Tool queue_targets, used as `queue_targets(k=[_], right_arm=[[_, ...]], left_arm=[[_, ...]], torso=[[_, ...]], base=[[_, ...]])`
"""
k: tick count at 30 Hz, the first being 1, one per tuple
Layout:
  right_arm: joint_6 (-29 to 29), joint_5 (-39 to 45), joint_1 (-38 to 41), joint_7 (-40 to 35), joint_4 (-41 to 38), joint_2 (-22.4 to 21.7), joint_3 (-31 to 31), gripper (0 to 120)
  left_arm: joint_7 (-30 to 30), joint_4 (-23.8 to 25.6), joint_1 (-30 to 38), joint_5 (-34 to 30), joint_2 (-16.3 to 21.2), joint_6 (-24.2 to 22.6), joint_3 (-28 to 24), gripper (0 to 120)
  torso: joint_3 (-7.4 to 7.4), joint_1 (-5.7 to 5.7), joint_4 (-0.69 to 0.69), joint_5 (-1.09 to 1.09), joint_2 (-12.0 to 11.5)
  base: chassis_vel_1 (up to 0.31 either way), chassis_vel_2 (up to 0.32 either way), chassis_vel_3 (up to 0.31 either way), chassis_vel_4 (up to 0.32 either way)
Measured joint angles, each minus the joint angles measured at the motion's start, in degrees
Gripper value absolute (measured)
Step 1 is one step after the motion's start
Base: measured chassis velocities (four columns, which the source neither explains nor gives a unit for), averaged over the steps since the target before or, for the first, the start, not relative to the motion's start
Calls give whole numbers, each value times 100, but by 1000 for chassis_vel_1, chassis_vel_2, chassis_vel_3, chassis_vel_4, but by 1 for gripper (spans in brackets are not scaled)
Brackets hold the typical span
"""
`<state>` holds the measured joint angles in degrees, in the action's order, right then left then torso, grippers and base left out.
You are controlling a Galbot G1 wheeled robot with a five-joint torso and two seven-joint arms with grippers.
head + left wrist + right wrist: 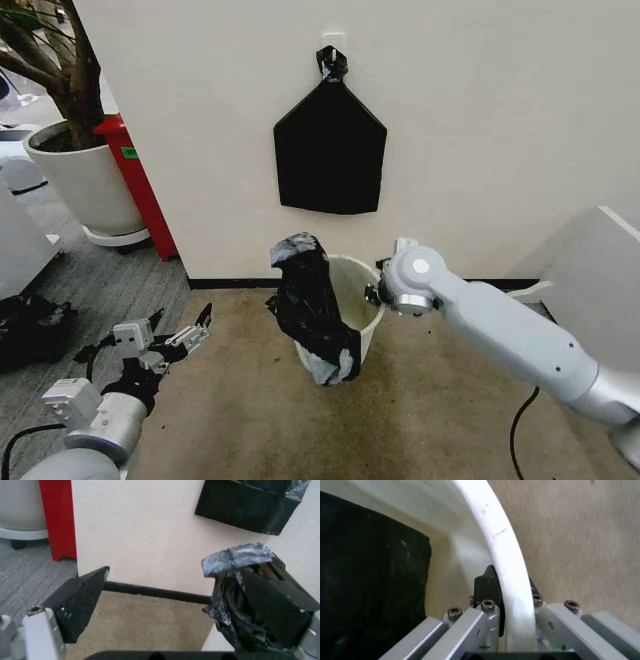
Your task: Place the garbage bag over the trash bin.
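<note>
Right gripper is clamped on the white trash bin rim; the crinkly black garbage bag hangs over the opposite rim.

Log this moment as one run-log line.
right gripper: clamped on trash bin rim | left gripper: open, clear | garbage bag: draped over near rim, not spread

Crinkly black garbage bag drapes over the left rim of the upright creamy-white trash bin.
</note>
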<state>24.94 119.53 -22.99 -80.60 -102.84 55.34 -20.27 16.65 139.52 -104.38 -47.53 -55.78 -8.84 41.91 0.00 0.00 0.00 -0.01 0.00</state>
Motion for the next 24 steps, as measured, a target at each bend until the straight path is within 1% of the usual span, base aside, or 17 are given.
queue_targets(k=[1,3,7,9,11,15,24], right_arm=[[0,0,0,0,0,0,0,0],[-177,66,-352,-123,-112,35,243,0],[-308,-172,-794,-129,-169,149,474,0],[-309,-234,-864,-108,-168,178,506,0],[-296,-565,-1027,28,-163,246,529,0],[-264,-960,-1252,157,-58,388,516,0],[-218,-1330,-1400,258,130,455,528,0]], left_arm=[[0,0,0,0,0,0,0,100],[1,-19,16,0,14,2,-17,100],[8,-48,42,23,26,25,-83,100],[9,-51,45,30,27,29,-97,100],[11,-51,44,50,23,43,-126,100],[12,-51,1,98,-9,59,-143,100],[14,-32,-33,128,-14,77,-142,100]], torso=[[0,0,0,0,0],[0,0,0,1,0],[0,0,-1,0,0],[0,0,-1,0,0],[0,0,0,1,0],[0,0,1,0,0],[0,0,0,0,0]], base=[[0,0,0,0],[0,0,0,0],[0,0,0,0],[0,0,0,0],[0,0,0,0],[0,0,0,0],[0,0,0,0]])
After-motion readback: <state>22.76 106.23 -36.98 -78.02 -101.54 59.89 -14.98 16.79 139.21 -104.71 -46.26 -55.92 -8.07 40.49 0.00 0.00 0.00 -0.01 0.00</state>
